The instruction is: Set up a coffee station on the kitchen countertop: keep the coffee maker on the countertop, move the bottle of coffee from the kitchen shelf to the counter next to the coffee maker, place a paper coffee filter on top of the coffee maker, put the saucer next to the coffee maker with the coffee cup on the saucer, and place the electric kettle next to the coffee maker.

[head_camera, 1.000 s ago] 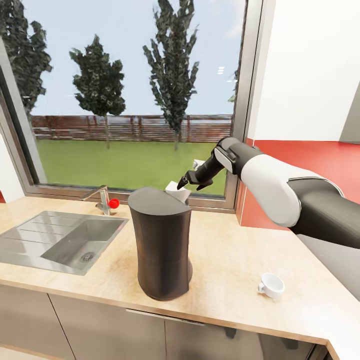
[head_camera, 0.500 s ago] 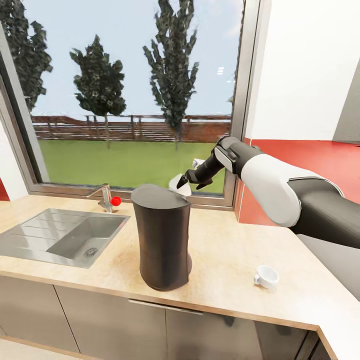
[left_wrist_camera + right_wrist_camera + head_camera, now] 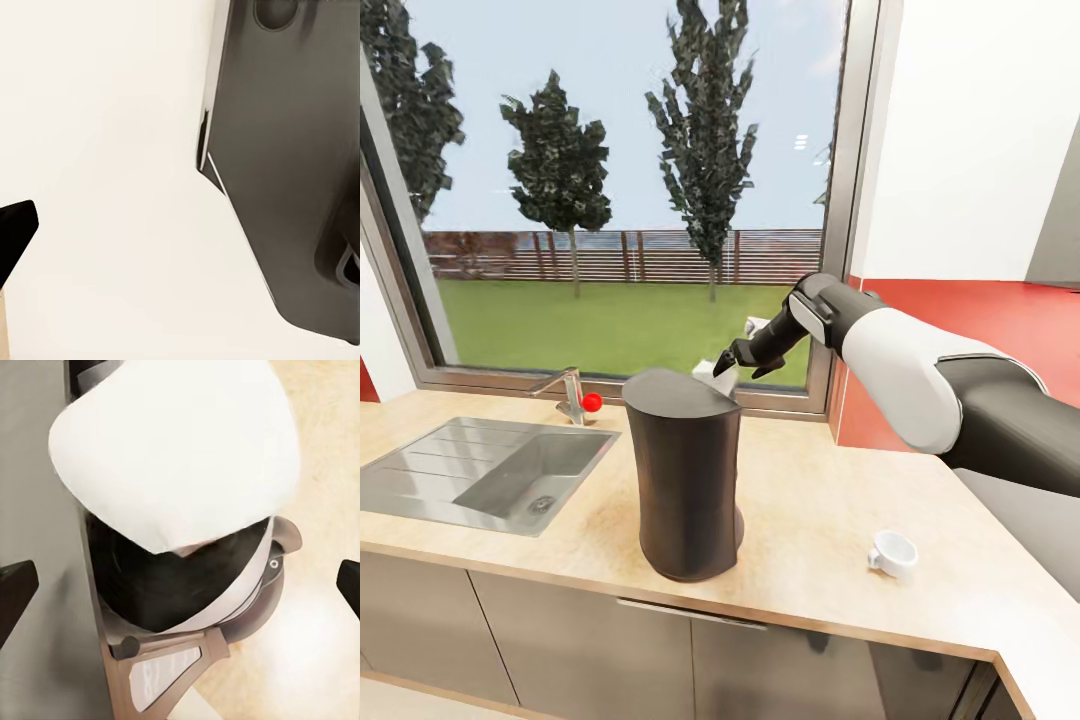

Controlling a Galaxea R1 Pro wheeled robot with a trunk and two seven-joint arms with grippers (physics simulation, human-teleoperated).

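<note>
The dark, tall coffee maker [image 3: 685, 480] stands on the countertop [image 3: 820, 500] in front of the window. My right gripper [image 3: 737, 370] hovers just behind and above its top, jaws open. A white paper coffee filter [image 3: 706, 369] sits just below the fingers at the machine's back top edge. In the right wrist view the filter [image 3: 180, 450] lies loose over the dark round top of the coffee maker [image 3: 165, 585], with the fingertips [image 3: 15, 589] far apart and clear of it. A white coffee cup [image 3: 893, 553] rests on the counter to the right. One left fingertip [image 3: 15, 229] shows against a white surface.
A steel sink [image 3: 480, 475] with a faucet and red knob [image 3: 591, 402] lies to the left. The window frame [image 3: 840, 250] rises behind the gripper, with a red wall [image 3: 980, 320] to the right. A dark grey panel [image 3: 285, 150] shows in the left wrist view.
The camera shifted, so the whole picture moved. The filter now shows lower, more hidden behind the coffee maker's top. My right arm has stayed where it was.
</note>
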